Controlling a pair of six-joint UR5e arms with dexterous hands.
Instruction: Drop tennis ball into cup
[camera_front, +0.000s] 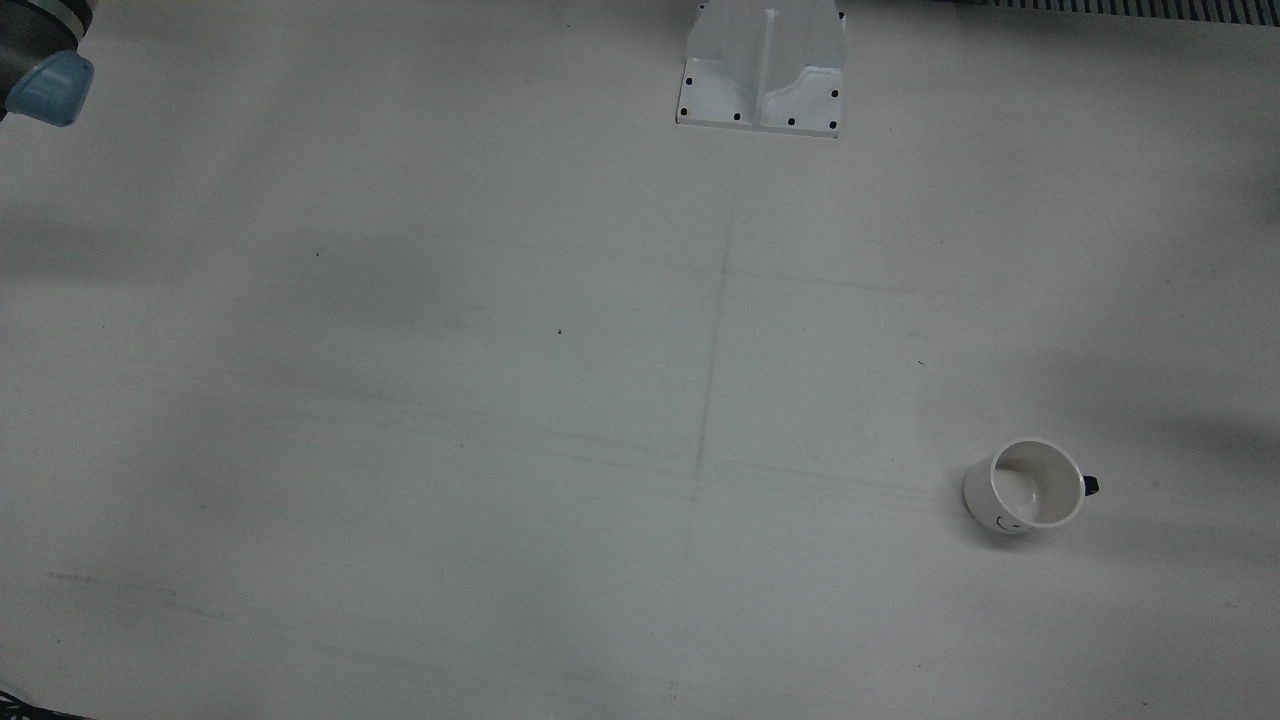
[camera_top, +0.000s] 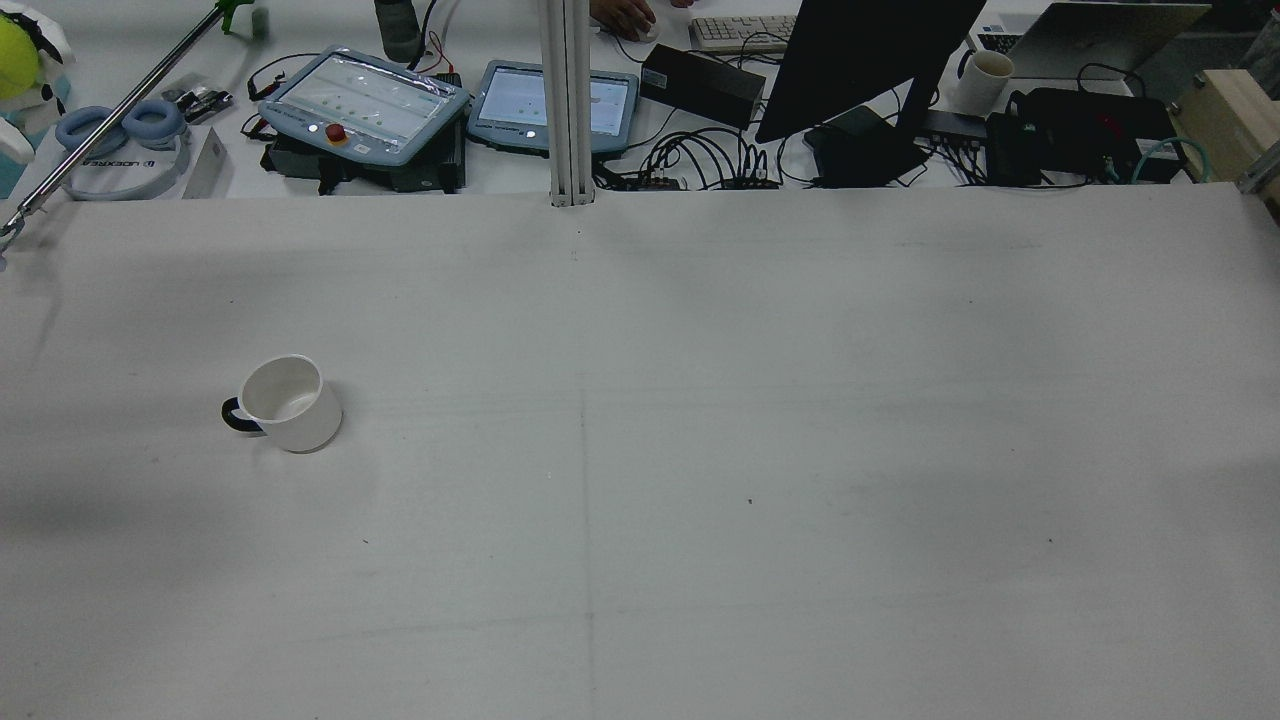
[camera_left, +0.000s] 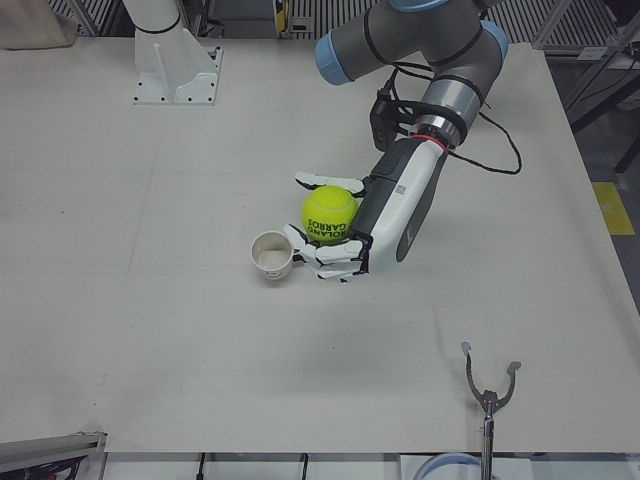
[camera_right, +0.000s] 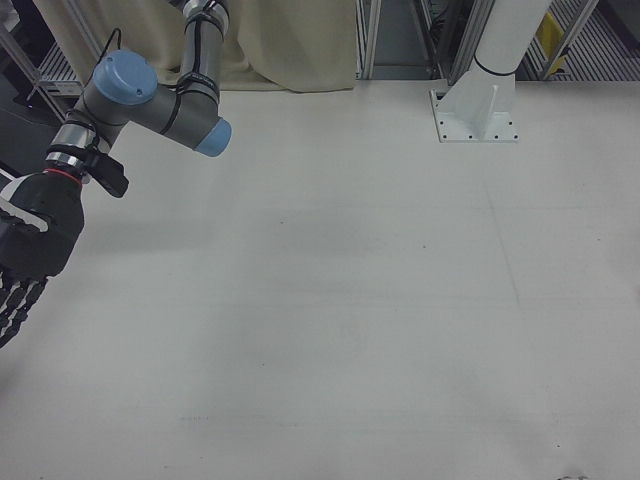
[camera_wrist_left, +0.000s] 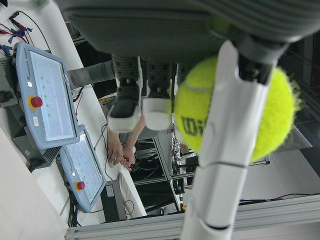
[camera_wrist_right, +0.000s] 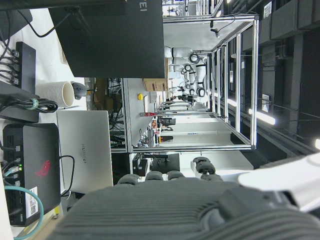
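— Where is the ball sitting?

— The ball (camera_left: 330, 213) is resting in the left hand (camera_left: 345, 240), whose fingers (camera_left: 325, 262) are curling around it from both sides. It is hanging high above the table, well off to the side of the cup (camera_left: 270, 255). "ROLAND GARROS" is showing in dark letters on the side facing the left-front camera.

— And the cup?

— It is standing upright on the table (camera_left: 150, 300), white with a dark handle (camera_top: 235, 417), mouth open.

— Is the right hand doing anything?

— The right hand (camera_right: 28, 260) is hanging at the table's far side, holding nothing, fingers pointing out nearly level and slightly apart.

— Any writing farther off?

— A laptop (camera_wrist_right: 85, 150) lid is showing "HUAWEI". Two pendants (camera_top: 365, 100) are lying past the table edge.
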